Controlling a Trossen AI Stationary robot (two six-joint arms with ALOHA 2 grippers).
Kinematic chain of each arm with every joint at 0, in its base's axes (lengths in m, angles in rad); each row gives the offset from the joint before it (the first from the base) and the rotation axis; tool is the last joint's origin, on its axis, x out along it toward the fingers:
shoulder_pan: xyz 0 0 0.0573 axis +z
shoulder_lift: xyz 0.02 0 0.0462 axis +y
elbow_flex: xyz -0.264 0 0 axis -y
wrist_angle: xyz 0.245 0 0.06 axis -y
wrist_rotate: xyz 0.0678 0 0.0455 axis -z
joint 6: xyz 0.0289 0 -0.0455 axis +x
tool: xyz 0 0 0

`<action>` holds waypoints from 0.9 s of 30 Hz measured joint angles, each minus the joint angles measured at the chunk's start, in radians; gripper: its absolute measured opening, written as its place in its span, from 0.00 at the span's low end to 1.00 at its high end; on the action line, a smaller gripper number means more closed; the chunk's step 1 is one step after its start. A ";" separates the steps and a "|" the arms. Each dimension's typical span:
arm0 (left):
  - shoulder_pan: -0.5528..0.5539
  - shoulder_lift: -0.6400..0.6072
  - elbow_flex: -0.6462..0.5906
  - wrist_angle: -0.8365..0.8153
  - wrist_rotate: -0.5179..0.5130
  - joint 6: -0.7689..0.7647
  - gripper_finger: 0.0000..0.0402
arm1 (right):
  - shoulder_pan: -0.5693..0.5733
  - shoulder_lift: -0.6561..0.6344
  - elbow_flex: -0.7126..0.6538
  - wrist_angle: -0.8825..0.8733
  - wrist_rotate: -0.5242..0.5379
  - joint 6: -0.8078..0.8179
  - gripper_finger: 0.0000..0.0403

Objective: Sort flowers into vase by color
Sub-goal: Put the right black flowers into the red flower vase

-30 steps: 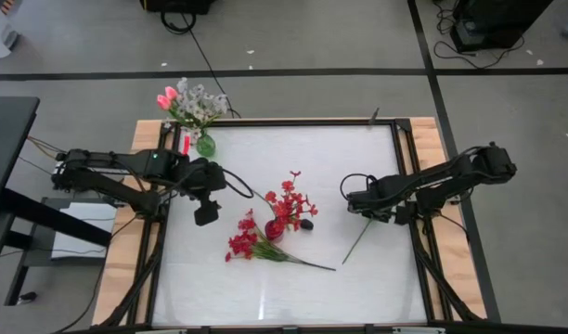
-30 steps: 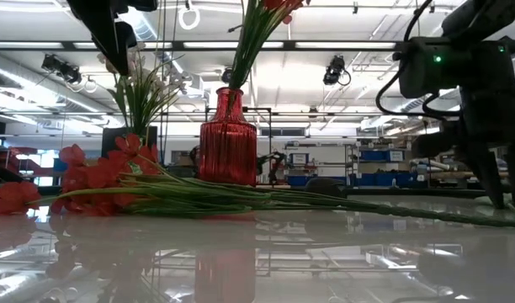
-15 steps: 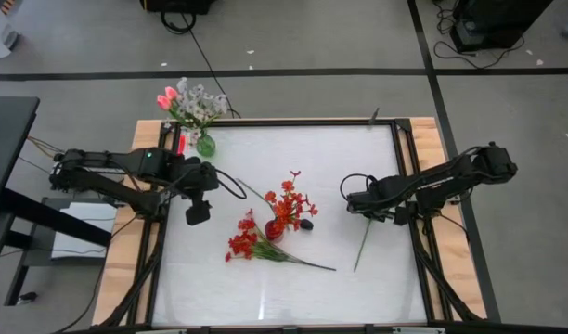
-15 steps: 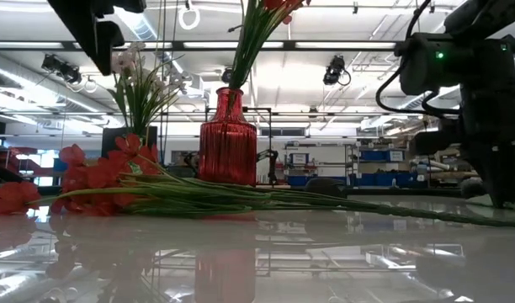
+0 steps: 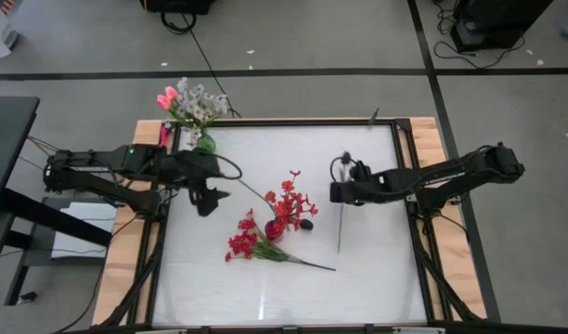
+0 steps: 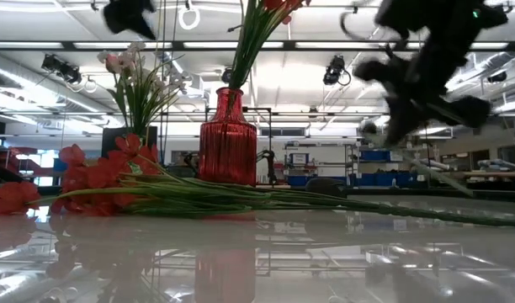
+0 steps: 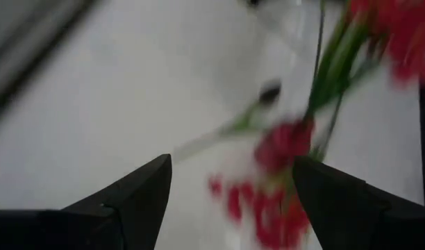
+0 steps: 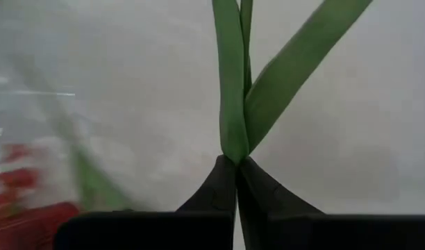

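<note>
The right gripper point(image 5: 340, 192) is above the middle of the table point(image 5: 377, 278), to the right of the red vase point(image 5: 275, 229). Its fingers point(image 8: 219, 184) are pressed together on a green stem point(image 5: 341, 225). In the high view this stem hangs from the gripper toward the front edge of the table. In the right wrist view the stem point(image 8: 230, 83) and a long leaf come out from between the closed fingertips. The bloom of this flower cannot be made out.

The left gripper point(image 5: 208, 197) is over the left part of the table, near the green vase point(image 5: 205, 144) and well apart from the red vase. Its fingers point(image 7: 132, 201) stand apart and hold nothing. In the left wrist view red blooms point(image 7: 285, 149) and green stems show between them, blurred.

The red vase point(image 6: 228, 139) stands upright near the middle of the table and already carries red flowers point(image 5: 289, 195). Just beside it, more red flowers point(image 5: 242, 243) lie flat on the table, with their stems pointing to the right front. In the low view these lying flowers point(image 6: 89, 181) rest in front of the vase. A small dark bud point(image 5: 306, 224) lies just beside the red vase on its right.

The green vase stands at the far left corner and holds pink tulips point(image 5: 167, 96) and white blossoms point(image 5: 199, 104).
</note>
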 joint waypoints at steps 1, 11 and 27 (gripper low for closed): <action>0.006 0.001 0.000 0.052 -0.018 0.016 0.76 | -0.003 -0.005 0.022 0.019 0.031 -0.068 0.02; 0.148 0.082 -0.001 0.462 -0.052 0.111 0.76 | -0.028 -0.007 0.186 0.336 0.215 -0.801 0.02; 0.181 0.243 0.000 0.961 -0.003 0.238 0.75 | -0.117 0.027 0.288 0.916 -0.052 -1.296 0.02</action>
